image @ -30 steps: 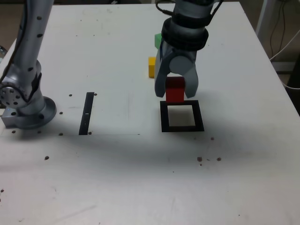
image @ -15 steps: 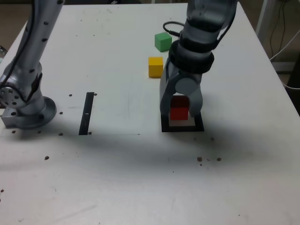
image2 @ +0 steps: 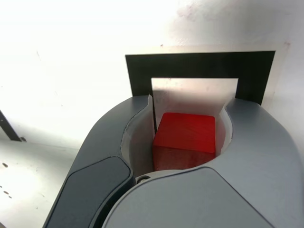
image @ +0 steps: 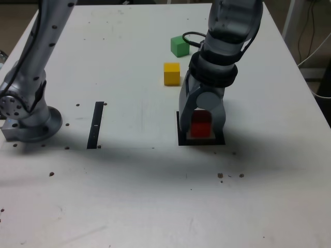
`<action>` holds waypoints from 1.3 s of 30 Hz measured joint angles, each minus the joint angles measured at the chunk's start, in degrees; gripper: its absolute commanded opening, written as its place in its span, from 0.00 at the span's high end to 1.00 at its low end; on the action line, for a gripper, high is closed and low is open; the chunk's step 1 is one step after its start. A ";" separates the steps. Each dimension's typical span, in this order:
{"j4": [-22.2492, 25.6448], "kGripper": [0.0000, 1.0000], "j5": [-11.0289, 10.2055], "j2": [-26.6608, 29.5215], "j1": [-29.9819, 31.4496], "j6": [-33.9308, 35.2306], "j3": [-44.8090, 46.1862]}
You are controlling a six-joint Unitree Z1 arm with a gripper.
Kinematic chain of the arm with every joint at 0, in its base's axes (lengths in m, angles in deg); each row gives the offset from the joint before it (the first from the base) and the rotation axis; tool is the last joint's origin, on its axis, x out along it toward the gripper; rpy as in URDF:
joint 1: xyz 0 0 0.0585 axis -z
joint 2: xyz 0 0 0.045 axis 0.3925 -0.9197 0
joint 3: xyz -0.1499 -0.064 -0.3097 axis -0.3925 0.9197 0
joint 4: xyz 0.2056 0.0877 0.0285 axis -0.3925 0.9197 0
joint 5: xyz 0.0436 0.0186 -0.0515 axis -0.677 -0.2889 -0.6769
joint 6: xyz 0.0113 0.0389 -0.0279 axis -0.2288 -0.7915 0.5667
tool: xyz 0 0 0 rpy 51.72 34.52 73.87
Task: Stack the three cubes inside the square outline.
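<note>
The red cube [image: 200,124] is between the fingers of my gripper [image: 201,130], which is opening to let it go. It is very low over the white centre of the black square outline [image: 182,140]; I cannot tell whether it touches the table. In the wrist view the red cube [image2: 187,137] is in the gap between the grey fingers of the gripper [image2: 190,114], with the square outline [image2: 199,64] right beyond it. The yellow cube [image: 171,73] lies apart on the table behind the outline. The green cube [image: 179,45] lies farther back.
A narrow black strip [image: 95,125] lies on the table at the exterior view's left of the outline. The arm's base [image: 28,121] stands at the far left. A black cable [image: 192,35] loops beside the green cube. Small dark specks dot the white table.
The gripper has come down and forward with the red cube, from just behind the outline to low over its white centre. Yellow and green cubes, earlier partly hidden, now show fully.
</note>
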 measured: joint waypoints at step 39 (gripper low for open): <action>4.48 0.01 -4.41 13.99 -0.92 0.35 2.37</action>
